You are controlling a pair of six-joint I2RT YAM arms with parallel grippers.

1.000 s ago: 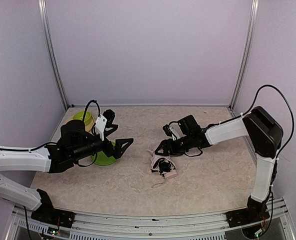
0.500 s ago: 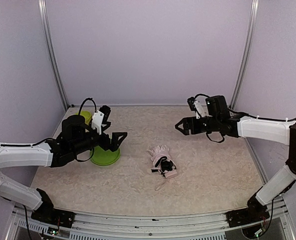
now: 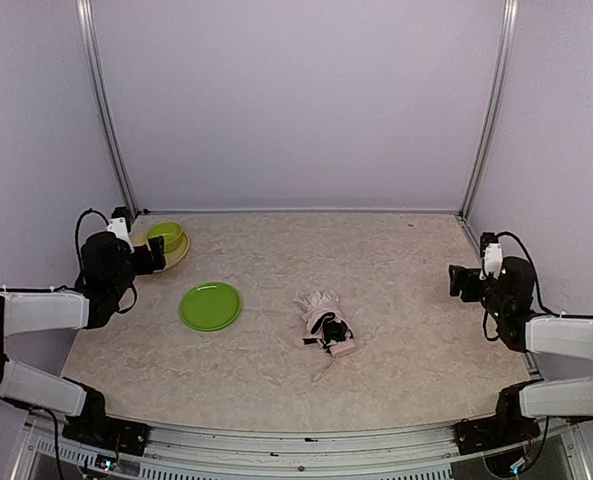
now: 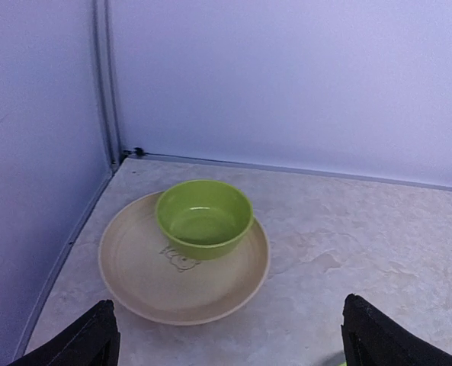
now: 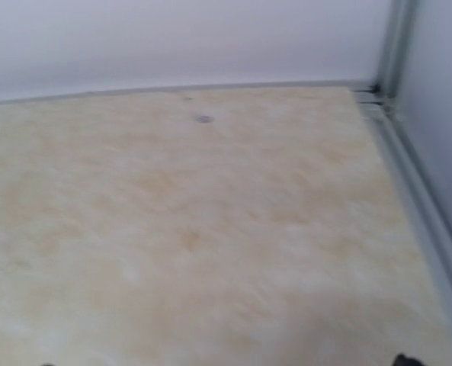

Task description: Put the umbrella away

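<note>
At the left edge of my overhead view, the left gripper hangs with its jaws spread wide. It faces a green bowl that sits on a beige plate. The green plate lies to their right. The umbrella lies bundled on the table just below frame centre, with nothing touching it. At the right edge, the right gripper has its jaws apart and holds nothing.

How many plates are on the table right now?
2. A green plate lies left of the umbrella; a beige plate sits in the far left corner, under a green bowl. None seem hidden.
</note>
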